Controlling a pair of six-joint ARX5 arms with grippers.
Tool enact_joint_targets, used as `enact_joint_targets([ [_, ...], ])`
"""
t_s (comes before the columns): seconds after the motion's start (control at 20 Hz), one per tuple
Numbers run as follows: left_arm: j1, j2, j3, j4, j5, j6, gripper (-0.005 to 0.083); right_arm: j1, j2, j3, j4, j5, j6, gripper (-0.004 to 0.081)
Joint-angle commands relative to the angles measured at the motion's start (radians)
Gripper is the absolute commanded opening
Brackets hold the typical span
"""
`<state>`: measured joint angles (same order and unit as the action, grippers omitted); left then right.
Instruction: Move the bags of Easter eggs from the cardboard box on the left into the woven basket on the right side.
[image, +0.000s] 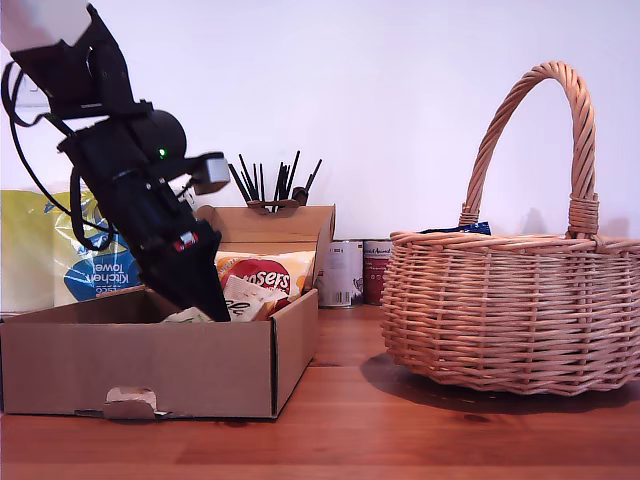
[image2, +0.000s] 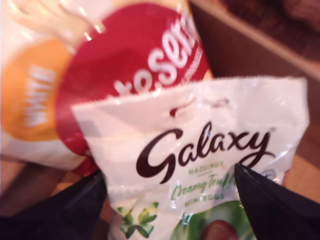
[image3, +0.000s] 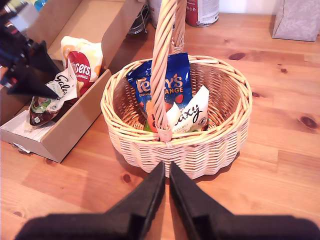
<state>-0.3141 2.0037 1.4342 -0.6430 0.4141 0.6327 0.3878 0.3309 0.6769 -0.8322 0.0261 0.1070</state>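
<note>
The arm (image: 130, 170) is almost entirely matte black, built from blocky angular segments joined at a rounded, bulbous housing. On that housing a small green light (image: 161, 153) glows. A light grey box-shaped module (image: 210, 172) juts from the housing at about three o'clock. Thin black cables (image: 22, 150) loop loosely off the body at nine o'clock. The topmost segment carries a white cover (image: 45, 20). Low on the wedge-shaped wrist there is a small red-and-white marking (image: 183, 241). My first gripper (image2: 170, 200) has dark, tapering fingers with a faint bluish sheen. My second gripper (image3: 167, 172) has plain black fingers, long and triangular, narrowing to sharp tips.
</note>
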Motion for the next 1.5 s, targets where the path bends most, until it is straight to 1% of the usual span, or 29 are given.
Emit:
enact_joint_targets([
  [0.0,-0.003,0.046,-0.005,0.006,-0.007,-0.012,0.0725,0.003,-0.002,-0.008,0.009,-0.001,-0.003,-0.0013],
  [0.1,-0.002,0.069,-0.005,0.0,-0.026,-0.046,0.0722,0.003,-0.002,-0.008,0.013,-0.001,-0.003,-0.0013],
  [0.15,-0.002,0.075,-0.005,-0.004,-0.027,-0.05,0.0692,0.003,-0.002,-0.008,0.013,-0.001,-0.003,-0.0013],
  [0.2,-0.002,0.078,-0.005,-0.004,-0.027,-0.05,0.0625,0.003,-0.002,-0.008,0.013,-0.001,-0.003,-0.0013],
  [0.25,-0.002,0.077,-0.005,-0.001,-0.026,-0.05,0.0538,0.003,-0.002,-0.008,0.012,-0.001,-0.003,-0.0013],
  [0.4,-0.002,0.075,0.009,-0.019,-0.027,-0.05,0.0211,0.003,-0.002,-0.008,0.012,-0.001,-0.005,-0.0013],
  [0.45,-0.002,0.075,0.014,-0.023,-0.027,-0.05,0.0153,0.003,-0.002,-0.008,0.012,-0.001,-0.007,-0.0013],
  [0.6,-0.002,0.05,0.023,-0.048,-0.027,-0.049,0.0138,0.003,-0.002,-0.008,0.012,-0.001,-0.01,-0.0013],
  [0.75,-0.002,0.003,0.033,-0.099,-0.028,-0.05,0.0053,0.003,-0.002,-0.008,0.013,0.0,-0.01,-0.0013],
  [0.9,-0.002,-0.068,0.033,-0.147,-0.026,-0.05,0.004,0.003,-0.002,-0.008,0.013,0.0,-0.01,-0.0013],
  [1.1,-0.003,-0.177,0.033,-0.137,0.057,-0.061,0.0039,0.003,-0.002,-0.008,0.013,0.0,-0.01,-0.0013],
  [1.15,-0.003,-0.204,0.033,-0.13,0.095,-0.076,0.0039,0.003,-0.002,-0.008,0.013,0.0,-0.01,-0.0013],
  [1.2,-0.003,-0.23,0.033,-0.113,0.147,-0.109,0.0039,0.003,-0.002,-0.008,0.013,0.0,-0.01,-0.0013],
  [1.3,-0.015,-0.263,0.033,-0.053,0.291,-0.195,0.0038,0.003,-0.002,-0.008,0.013,0.0,-0.01,-0.0013],
  [1.35,-0.03,-0.265,0.033,-0.008,0.338,-0.248,0.0037,0.003,-0.002,-0.008,0.013,0.0,-0.01,-0.0013],
  [1.45,-0.088,-0.253,0.033,0.113,0.348,-0.392,0.0019,0.003,-0.002,-0.008,0.013,0.0,-0.009,-0.0013],
])
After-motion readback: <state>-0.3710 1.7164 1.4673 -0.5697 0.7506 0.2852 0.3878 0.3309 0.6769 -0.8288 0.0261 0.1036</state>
